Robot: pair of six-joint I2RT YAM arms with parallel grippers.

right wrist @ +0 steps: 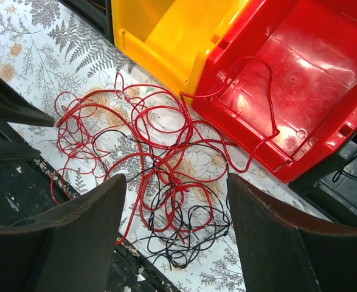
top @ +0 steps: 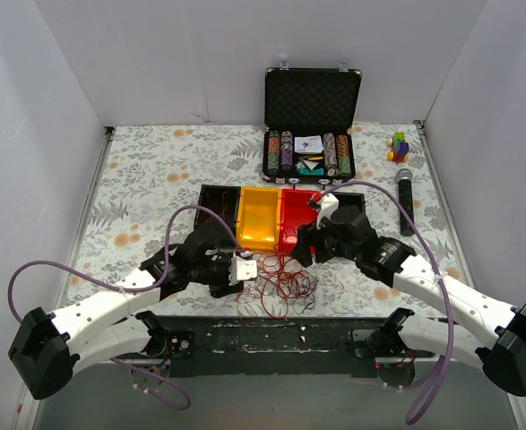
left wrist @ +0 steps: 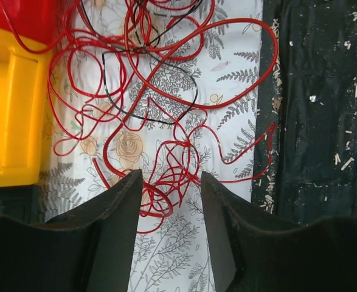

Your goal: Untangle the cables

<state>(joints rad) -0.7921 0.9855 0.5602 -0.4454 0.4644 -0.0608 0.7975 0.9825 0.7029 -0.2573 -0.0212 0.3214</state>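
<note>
The cables (top: 279, 285) lie in one messy nest on the table (top: 155, 179) by the yellow bin (right wrist: 166, 24); one loop lies in the red bin (right wrist: 312, 91); others already lie apart in the black bins; the left claw (left wrist: 171, 177) is half open around some red loops; the right claw (right wrist: 176, 182) is wide and empty

Open poker chip case (top: 310, 134), yellow bin (top: 258, 218) beside red bin (top: 297, 215), microphone (top: 406, 202), floral tablecloth (top: 155, 179)

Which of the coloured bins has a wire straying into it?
The red bin: one red loop of the cables lies across its floor; the yellow bin beside it shows none inside.
</note>
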